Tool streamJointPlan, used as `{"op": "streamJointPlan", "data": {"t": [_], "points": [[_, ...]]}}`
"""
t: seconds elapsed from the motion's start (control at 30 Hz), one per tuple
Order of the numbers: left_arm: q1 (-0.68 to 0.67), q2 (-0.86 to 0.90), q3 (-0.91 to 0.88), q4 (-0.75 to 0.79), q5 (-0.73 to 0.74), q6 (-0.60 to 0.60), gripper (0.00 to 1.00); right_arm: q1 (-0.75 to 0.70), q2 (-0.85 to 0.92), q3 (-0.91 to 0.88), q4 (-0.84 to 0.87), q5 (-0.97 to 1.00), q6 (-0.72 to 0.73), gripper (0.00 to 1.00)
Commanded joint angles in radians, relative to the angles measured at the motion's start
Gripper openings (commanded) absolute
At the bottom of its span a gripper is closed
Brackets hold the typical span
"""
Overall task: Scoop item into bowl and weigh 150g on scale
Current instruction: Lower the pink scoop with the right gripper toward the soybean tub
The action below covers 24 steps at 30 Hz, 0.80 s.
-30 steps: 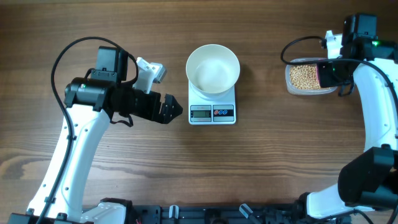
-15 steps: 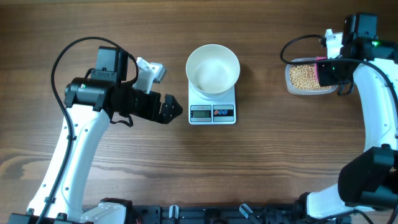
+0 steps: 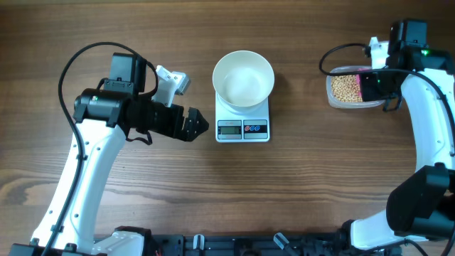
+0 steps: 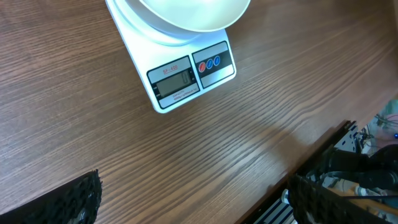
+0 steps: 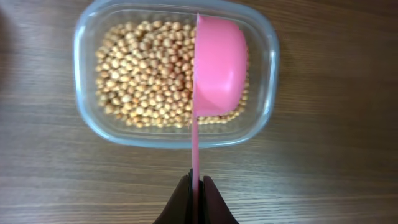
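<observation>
Beans are sitting in the clear tub. R gripper, jaws pinched tight on the pink scoop by its handle, is holding it on edge over the tub's right half. Over the last sec it's been edging slightly downward, so prob. still loading. Farther off, bowl is sitting empty on the scale, both unmoved. L gripper is hanging wide open w/ nothing held.

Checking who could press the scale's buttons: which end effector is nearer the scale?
Left. The left end effector sits open just beside the scale; the right end effector holds a scoop over the tub, far off.
</observation>
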Motion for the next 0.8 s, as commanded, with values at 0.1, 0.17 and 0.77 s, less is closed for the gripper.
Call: {"op": "streamJointPlan", "data": {"t": [0.1, 0.17, 0.77], "points": [[-0.005, -0.010, -0.005, 0.000, 0.023, -0.002, 1.00, -0.004, 0.013, -0.014, 0.014, 0.043, 0.040, 0.04], [-0.005, -0.010, -0.005, 0.000, 0.023, -0.002, 1.00, -0.004, 0.013, -0.018, 0.009, 0.016, 0.041, 0.04], [-0.005, -0.010, -0.005, 0.000, 0.023, -0.002, 1.00, -0.004, 0.013, -0.074, 0.018, -0.174, 0.027, 0.04]]}}
